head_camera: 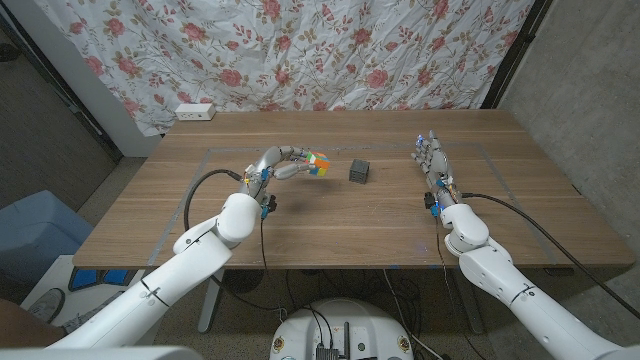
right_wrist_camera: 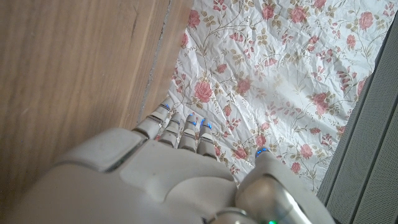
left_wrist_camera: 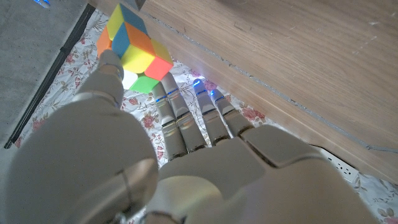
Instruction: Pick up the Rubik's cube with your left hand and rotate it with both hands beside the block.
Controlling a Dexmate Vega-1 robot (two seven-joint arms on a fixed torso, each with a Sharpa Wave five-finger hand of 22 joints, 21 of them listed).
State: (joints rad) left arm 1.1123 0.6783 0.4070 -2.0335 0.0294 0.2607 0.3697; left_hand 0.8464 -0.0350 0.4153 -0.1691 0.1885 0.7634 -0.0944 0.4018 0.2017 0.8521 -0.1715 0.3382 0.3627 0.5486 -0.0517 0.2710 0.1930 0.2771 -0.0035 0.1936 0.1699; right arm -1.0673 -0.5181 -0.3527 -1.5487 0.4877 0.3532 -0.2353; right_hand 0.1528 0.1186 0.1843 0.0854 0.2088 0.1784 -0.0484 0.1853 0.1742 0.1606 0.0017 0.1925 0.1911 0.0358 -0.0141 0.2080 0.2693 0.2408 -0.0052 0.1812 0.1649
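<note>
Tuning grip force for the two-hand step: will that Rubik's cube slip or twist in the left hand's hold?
Probably rigid and light: the Rubik's cube looks like hard plastic. Its smooth glossy faces may slip, since the left hand seems to hold it at the fingertips only. Its layers could turn under uneven squeeze.

Glossy white arms, black cables; silver-grey fingers [left_wrist_camera: 177, 121] with blue-lit tips.

The Rubik's cube [head_camera: 317, 165] sits in the left hand [head_camera: 283, 163] just left of the block [head_camera: 359, 171], right hand [head_camera: 432, 157] well apart.
</note>
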